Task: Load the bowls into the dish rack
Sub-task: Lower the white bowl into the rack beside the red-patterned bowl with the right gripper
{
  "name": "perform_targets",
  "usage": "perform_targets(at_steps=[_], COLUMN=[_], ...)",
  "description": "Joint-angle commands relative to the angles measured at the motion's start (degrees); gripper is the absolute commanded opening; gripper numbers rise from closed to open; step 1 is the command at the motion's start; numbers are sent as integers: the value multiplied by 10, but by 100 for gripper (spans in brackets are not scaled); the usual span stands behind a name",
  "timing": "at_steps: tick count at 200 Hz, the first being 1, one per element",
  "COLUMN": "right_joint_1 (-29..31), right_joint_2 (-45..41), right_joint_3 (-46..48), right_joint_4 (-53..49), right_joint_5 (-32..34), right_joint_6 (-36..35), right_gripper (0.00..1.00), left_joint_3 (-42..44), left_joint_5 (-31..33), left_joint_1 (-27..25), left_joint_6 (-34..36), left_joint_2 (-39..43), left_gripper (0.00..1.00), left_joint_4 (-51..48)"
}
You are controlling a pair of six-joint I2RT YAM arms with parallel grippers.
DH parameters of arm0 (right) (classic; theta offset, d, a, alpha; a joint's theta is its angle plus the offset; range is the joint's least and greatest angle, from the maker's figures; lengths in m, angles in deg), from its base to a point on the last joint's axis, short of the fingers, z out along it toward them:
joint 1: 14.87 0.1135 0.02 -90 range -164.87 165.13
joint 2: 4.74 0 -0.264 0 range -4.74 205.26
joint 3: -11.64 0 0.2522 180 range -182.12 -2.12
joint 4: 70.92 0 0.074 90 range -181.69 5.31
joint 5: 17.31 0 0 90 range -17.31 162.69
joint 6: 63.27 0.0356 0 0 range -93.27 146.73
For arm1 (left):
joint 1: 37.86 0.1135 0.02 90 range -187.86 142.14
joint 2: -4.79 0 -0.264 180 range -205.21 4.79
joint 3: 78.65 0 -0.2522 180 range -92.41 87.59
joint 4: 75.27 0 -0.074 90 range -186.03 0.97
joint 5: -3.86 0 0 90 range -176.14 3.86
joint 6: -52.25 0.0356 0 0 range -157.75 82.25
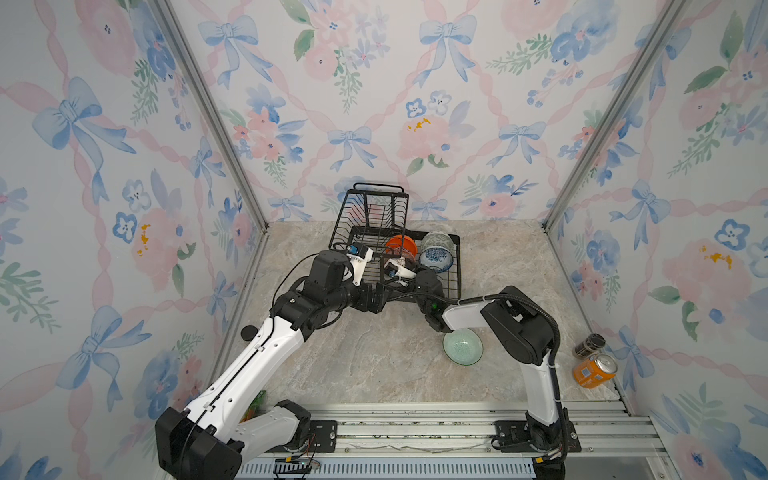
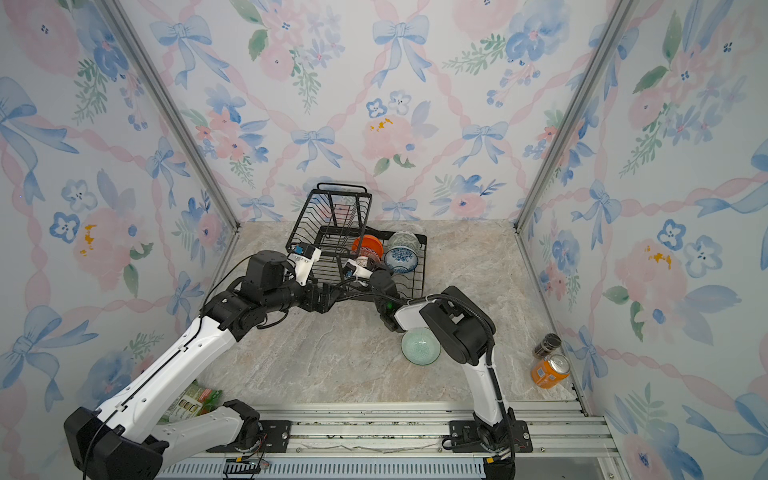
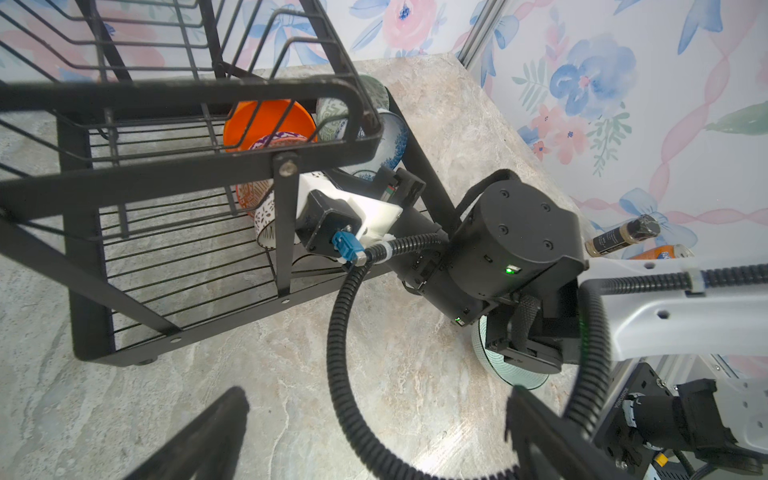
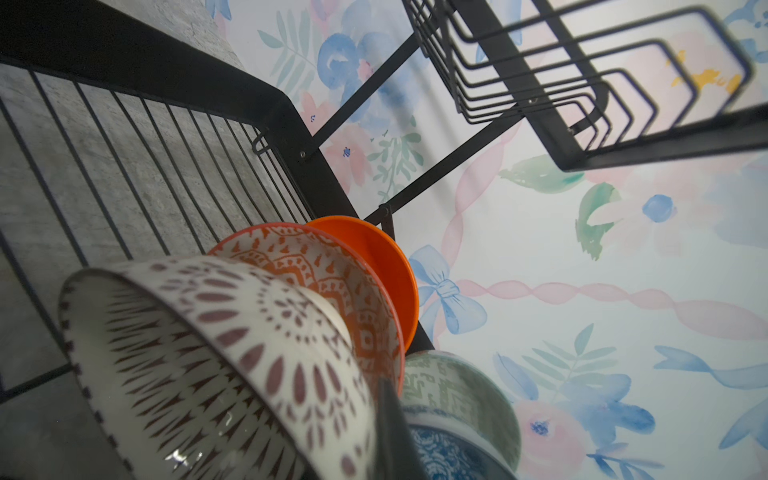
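The white-brown bowl [image 4: 199,353] is in the lower tray of the rack [image 1: 365,216], which stands at the middle of the tabletop's [image 1: 374,365] back edge. The right gripper [image 4: 390,428] is right against this bowl with its jaws closed. They seem to pinch the bowl's wall, since one dark finger shows on the outside and the rest of the grip is hidden.

The bowl is tipped on its side. Its foot is turned toward the orange-white bowl [image 4: 332,270] just behind it, and its mouth faces away. The orange bowl [image 4: 386,257] is behind that, so the three form a close row running from the tray's front toward its back.

To their right in the same tray, the blue bowl [image 4: 449,457] stands on edge with the grey-green bowl [image 4: 457,386] behind it. The mint bowl [image 1: 462,347] sits mouth up on the tabletop, in front of the rack and toward the right edge, partly under the right forearm.

The right arm rises from the front right. It bends sharply at the elbow and reaches back and left, with its wrist low over the tray's front edge. The left arm stretches from the front left corner toward the rack, with its wrist turned to the right. The left gripper [image 3: 376,392] hangs just off the tray's front edge, jaws spread wide and empty.

A jar [image 1: 589,345] and a can [image 1: 594,371] lie at the right edge.
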Motion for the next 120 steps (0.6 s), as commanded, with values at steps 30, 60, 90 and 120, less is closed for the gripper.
perform_targets(at_steps=[30, 60, 90, 120], right_joint_1=[11, 11, 8, 3], right_joint_2=[-8, -13, -33, -55], right_joint_3=[3, 6, 12, 16], right_joint_4=[-6, -27, -68, -108], right_joint_5=[-7, 4, -2, -28], right_joint_6=[23, 27, 57, 84], right_gripper=[0, 0, 0, 2], left_joint_3=[14, 18, 21, 24], left_joint_5=[-4, -3, -5, -4], left_joint_1=[3, 3, 3, 3], left_joint_6=[7, 6, 4, 2], left_joint_2=[5, 8, 9, 9], left_gripper=[98, 98, 98, 98], left_joint_4=[-6, -5, -5, -5])
